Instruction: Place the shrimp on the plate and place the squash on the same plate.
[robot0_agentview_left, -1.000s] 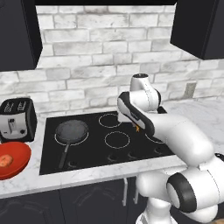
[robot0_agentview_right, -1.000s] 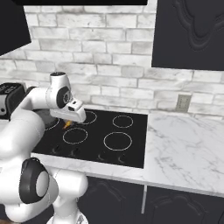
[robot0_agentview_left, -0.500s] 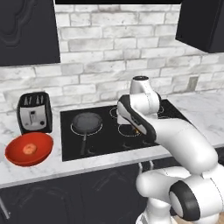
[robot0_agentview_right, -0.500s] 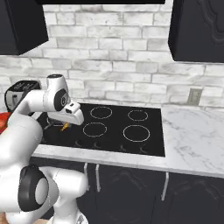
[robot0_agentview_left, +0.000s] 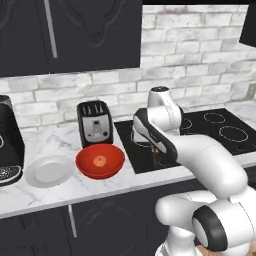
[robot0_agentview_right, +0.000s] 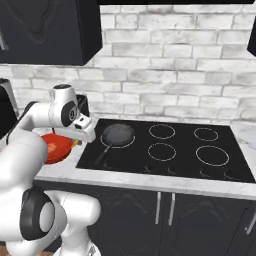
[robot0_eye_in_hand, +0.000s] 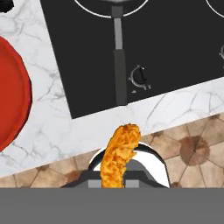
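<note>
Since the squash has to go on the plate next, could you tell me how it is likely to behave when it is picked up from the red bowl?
The squash looks roundish, so it may roll toward the middle of the red bowl if nudged. It seems small and probably light. The sloping bowl walls might crowd a sideways approach to it.

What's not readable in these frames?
- Hand's fingertips: in the hand view the shrimp covers them; in the left base view the arm hides the hand.
- Red bowl: cut off by the hand view's left edge; in the right base view the arm covers part of it.
- Squash: too small in the left base view for detail.
- Pan: body cut off by the hand view's top edge.
</note>
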